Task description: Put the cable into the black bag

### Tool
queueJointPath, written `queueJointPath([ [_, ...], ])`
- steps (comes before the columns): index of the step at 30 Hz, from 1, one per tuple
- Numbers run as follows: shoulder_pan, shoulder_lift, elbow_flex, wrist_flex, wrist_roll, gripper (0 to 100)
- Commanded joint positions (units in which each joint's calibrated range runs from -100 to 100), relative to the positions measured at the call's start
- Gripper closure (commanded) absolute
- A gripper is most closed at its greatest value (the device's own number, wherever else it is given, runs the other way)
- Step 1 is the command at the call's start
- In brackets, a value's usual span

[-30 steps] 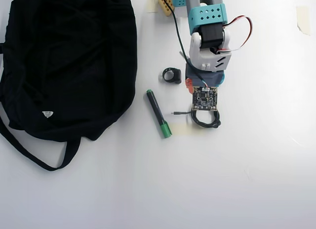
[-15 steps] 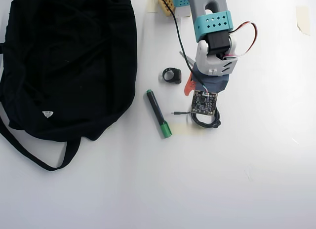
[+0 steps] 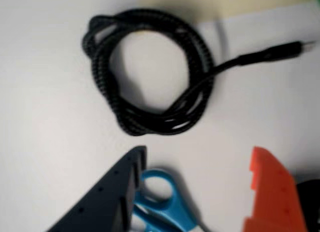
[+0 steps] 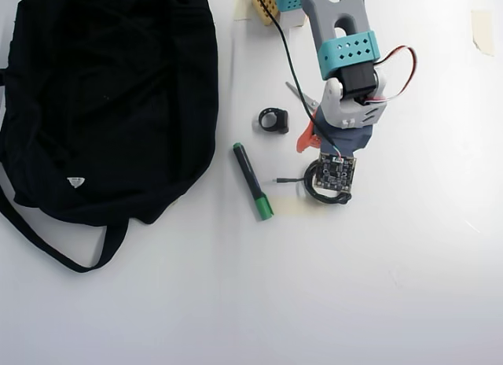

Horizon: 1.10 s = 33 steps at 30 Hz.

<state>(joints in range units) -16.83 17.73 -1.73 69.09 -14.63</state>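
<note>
Hovering with fingers parted over the cable [image 3: 150,77], the gripper [image 3: 200,182] is lining up its grasp; next it must descend and close on the coil.

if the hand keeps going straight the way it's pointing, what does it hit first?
Probably the cable: its coil lies on the table directly ahead of the open hand, nothing between. The remaining gap is hard to judge.

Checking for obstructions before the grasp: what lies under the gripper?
In the wrist view, blue scissors lie on the white table between the open fingers, near the coiled cable. Their blades are covered.
</note>
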Motion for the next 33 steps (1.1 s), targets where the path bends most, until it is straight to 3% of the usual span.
queueJointPath([
  [1,-0.08,0.37,-3.48,-0.01,-1.58,73],
  [6,-0.38,2.52,-5.64,-0.09,-1.94,69],
  [33,3.29,18.96,-17.95,-0.35,-2.21,68],
])
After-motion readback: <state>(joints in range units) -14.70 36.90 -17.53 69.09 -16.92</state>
